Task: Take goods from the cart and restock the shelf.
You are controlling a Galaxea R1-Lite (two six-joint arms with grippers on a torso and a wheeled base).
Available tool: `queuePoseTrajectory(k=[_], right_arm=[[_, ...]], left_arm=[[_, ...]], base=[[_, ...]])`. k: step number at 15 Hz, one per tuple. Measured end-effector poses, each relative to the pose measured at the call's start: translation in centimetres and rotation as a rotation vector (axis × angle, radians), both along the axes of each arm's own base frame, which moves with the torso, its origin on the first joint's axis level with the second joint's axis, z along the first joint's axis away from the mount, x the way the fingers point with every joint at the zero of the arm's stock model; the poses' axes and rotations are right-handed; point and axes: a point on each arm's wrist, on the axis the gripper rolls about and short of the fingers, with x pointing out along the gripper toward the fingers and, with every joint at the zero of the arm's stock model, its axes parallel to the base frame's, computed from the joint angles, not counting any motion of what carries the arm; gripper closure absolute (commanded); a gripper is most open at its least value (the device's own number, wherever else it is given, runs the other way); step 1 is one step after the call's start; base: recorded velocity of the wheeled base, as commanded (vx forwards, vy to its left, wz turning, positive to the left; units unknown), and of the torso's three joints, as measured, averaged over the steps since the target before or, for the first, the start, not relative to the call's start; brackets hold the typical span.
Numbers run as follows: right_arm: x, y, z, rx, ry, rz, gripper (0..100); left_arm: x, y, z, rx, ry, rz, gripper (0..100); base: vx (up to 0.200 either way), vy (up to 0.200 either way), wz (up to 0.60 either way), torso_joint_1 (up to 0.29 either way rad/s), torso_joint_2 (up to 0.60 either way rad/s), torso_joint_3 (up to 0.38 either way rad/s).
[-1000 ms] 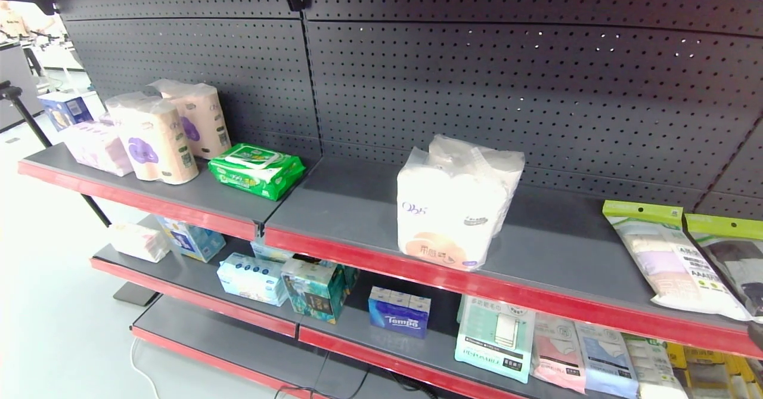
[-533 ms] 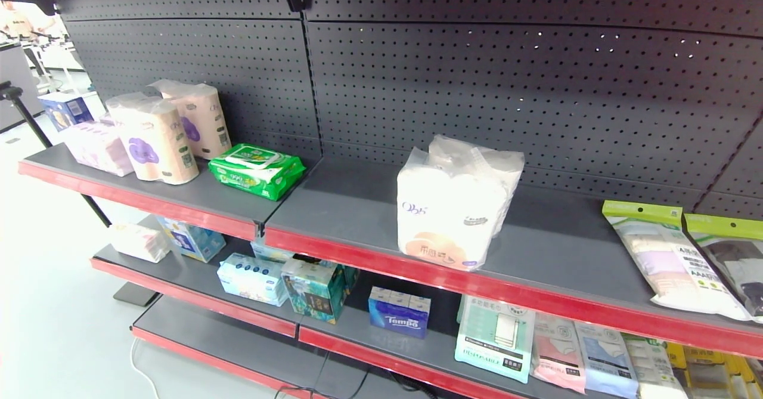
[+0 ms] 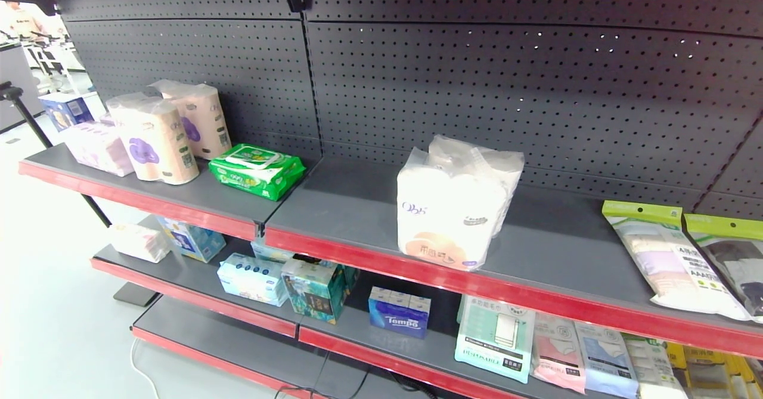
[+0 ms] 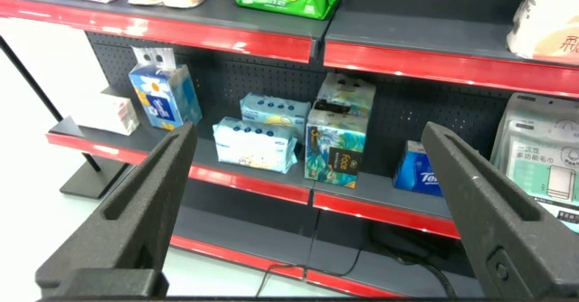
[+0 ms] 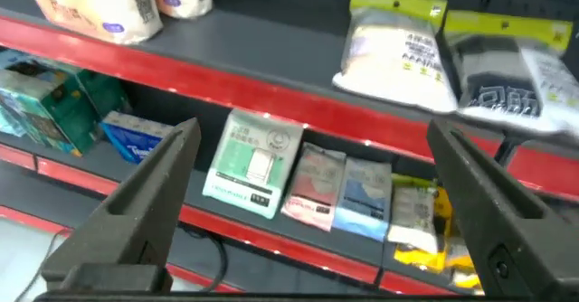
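The shelf (image 3: 357, 208) has dark boards with red front lips. On its upper board a white pack of toilet rolls (image 3: 453, 202) stands in the middle, and the same pack (image 5: 95, 8) stands far off in the right wrist view. My left gripper (image 4: 308, 132) is open with nothing between its fingers, facing the lower board with a teal box (image 4: 339, 130). My right gripper (image 5: 314, 130) is open and holds nothing, facing flat packets (image 5: 253, 162) on the lower board.
A green wipes pack (image 3: 257, 170) and pink roll packs (image 3: 156, 136) sit at the upper left. Green-topped bags (image 3: 667, 256) lie at the right. Tissue boxes (image 3: 253, 277) and a blue pack (image 3: 399, 311) fill the lower board. Bare board lies either side of the white pack.
A dark shape at the right edge of the head view, by the shelf lip, has gone from sight. The goods on the shelf have not moved.
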Motion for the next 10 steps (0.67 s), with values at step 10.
queuePoseTrajectory(k=[10], right_arm=[[0.3,-0.2,-1.3,0.091,0.016,-0.085,0]], left_arm=[[0.0,0.0,0.0,-0.001,0.000,0.001,0]], base=[[0.000,0.000,0.00,0.000,0.00,0.000]])
